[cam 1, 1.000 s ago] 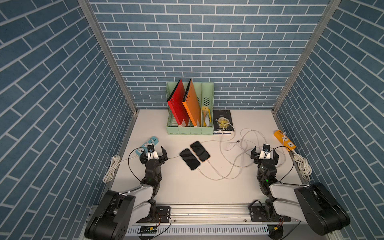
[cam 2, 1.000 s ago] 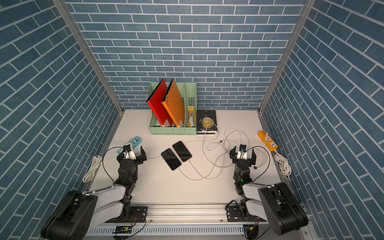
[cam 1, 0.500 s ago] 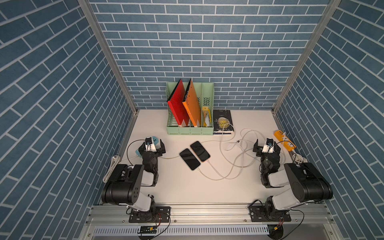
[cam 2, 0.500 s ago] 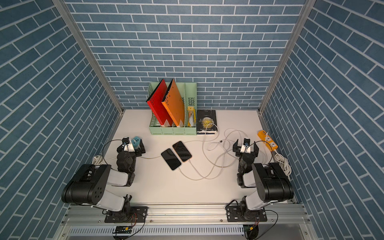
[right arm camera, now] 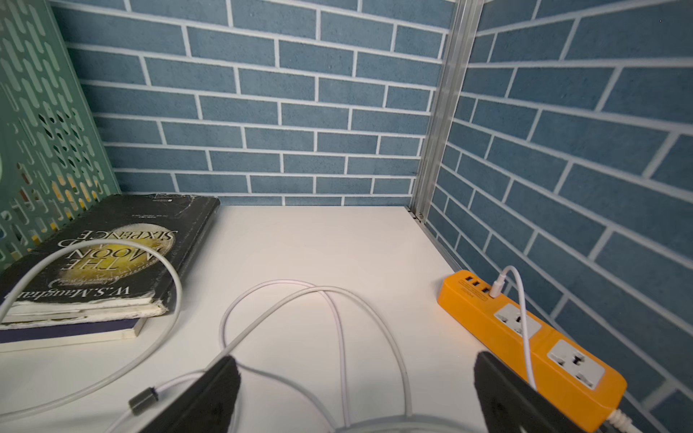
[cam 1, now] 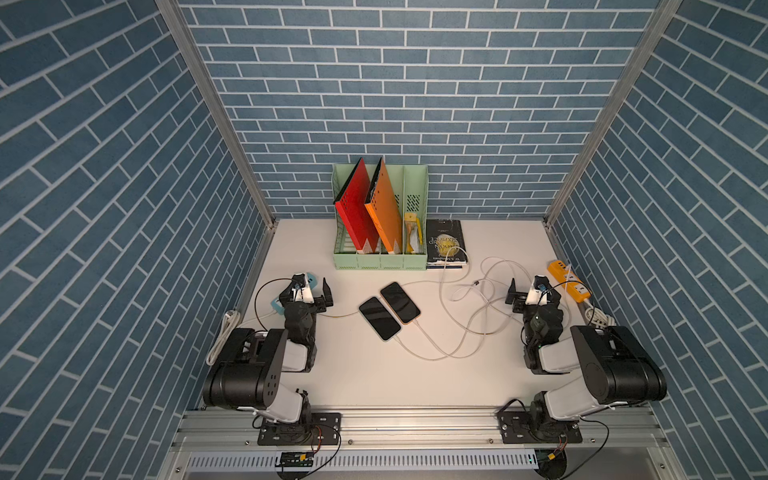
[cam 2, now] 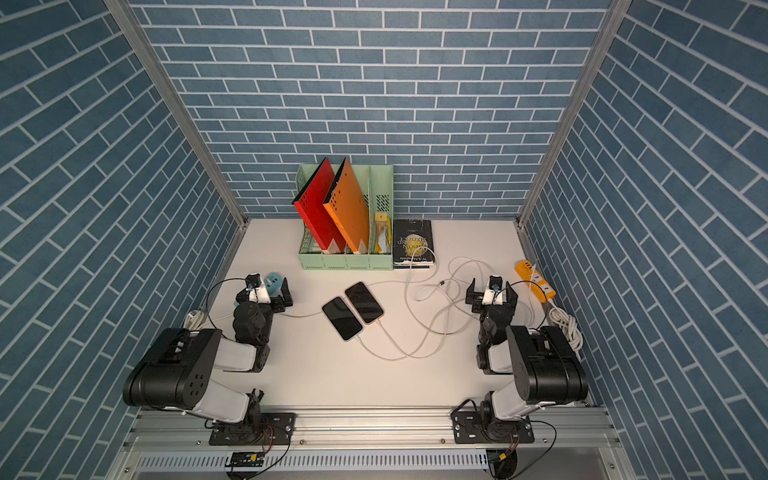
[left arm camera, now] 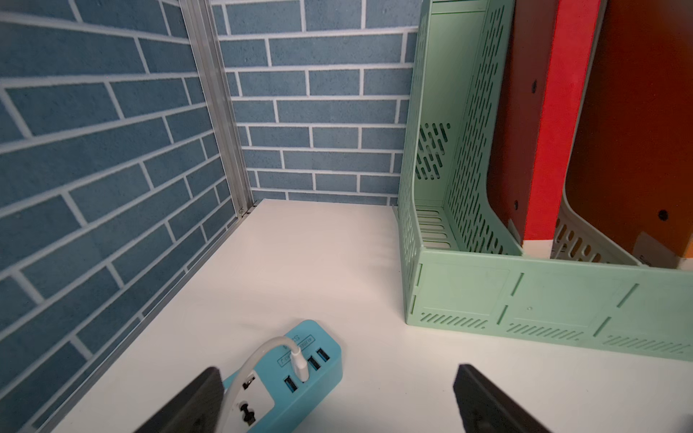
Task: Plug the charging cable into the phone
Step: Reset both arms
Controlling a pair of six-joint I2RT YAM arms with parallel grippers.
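At centre of the table (cam 1: pixel 374 382), two phones (cam 1: pixel 379 318) are lying side by side. Left gripper (left arm camera: pixel 337 367) at nine o'clock and right gripper (right arm camera: pixel 356 356) at three are gaping wide, empty. The loose plug (right arm camera: pixel 142 401) is lying beside the right, likely its pickup.

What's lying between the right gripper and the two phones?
Only loops of white charging cable on the table, with a loose plug end among them. Both top views show it.
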